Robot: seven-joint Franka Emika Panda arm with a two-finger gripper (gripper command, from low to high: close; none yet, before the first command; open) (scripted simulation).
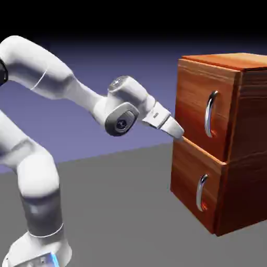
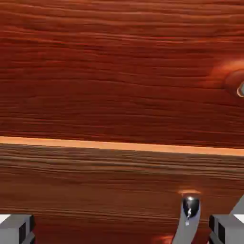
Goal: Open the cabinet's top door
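The cabinet (image 1: 245,151) is a reddish-brown wood-grain box at the exterior view's right. Its top door (image 1: 195,99) carries a vertical curved silver handle (image 1: 210,113). My gripper (image 1: 178,132) hangs at the front's left edge, level with the seam between the two panels and well left of that handle. In the hand view wood grain fills the picture, crossed by a pale seam (image 2: 119,145). My gripper (image 2: 122,233) is open, its grey fingertips (image 2: 16,228) wide apart and closed on nothing. A silver handle end (image 2: 190,209) shows just inside the right tip; whose panel it belongs to I cannot tell.
The lower panel (image 1: 187,177) has its own silver handle (image 1: 201,192). Another sliver of silver (image 2: 240,89) shows at the hand view's right edge. The grey floor (image 1: 120,208) stretches between the arm's base and the cabinet.
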